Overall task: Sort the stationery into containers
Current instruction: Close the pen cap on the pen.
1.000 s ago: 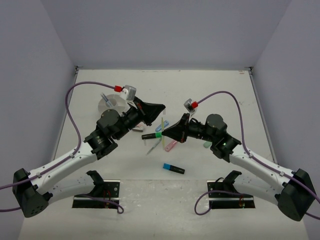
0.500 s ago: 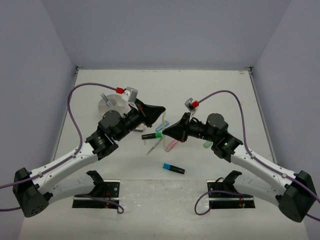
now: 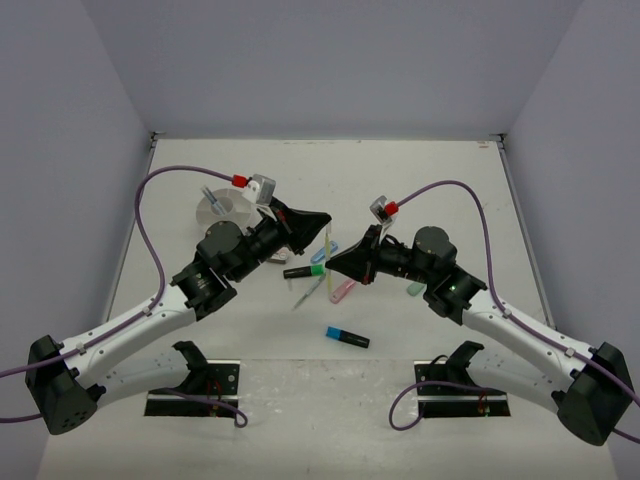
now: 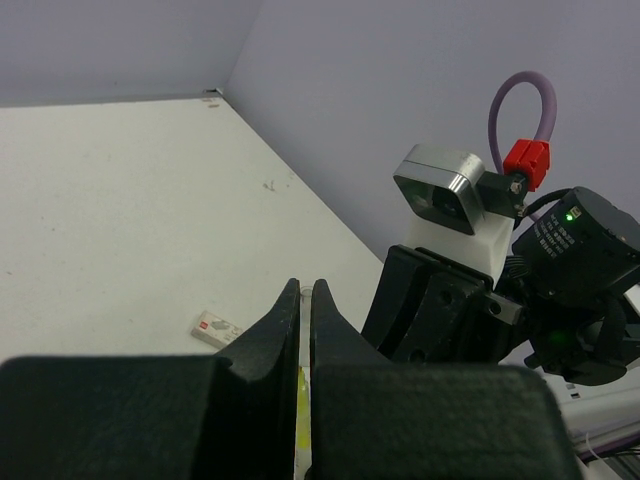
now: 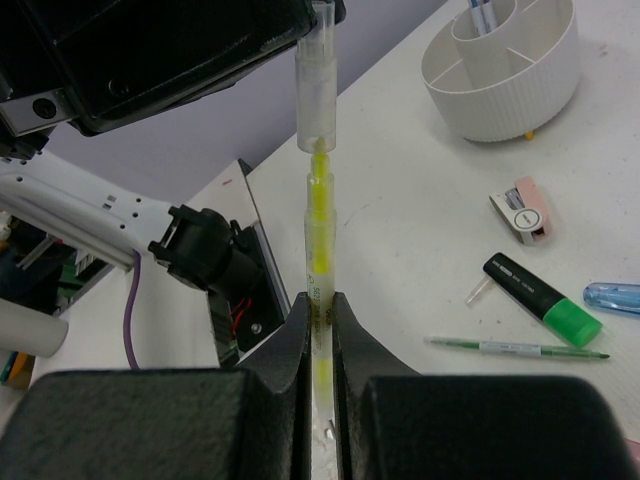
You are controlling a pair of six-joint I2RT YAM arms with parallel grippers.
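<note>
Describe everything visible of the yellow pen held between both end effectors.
The yellow pen is a thin clear plastic tube with a yellow core and a wider clear section near its far end. It is held off the table, clamped by the right end effector. Its far end sits in the left end effector, where a yellow sliver shows.

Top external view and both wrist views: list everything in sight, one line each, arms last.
round white ribbed plastic cup: one, white, far left of table
black highlighter with green end: one, table centre
black highlighter with blue end: one, nearer the bases
thin green pen: one, beside the green-ended highlighter
pastel pink marker: one, centre
mint marker: one, by the right arm
clear blue marker: one, centre
pinkish mini stapler: one, between cup and highlighter
thin clear yellow pen: one, held between both grippers
left gripper: black, shut on pen
right gripper: black, shut on pen
</note>
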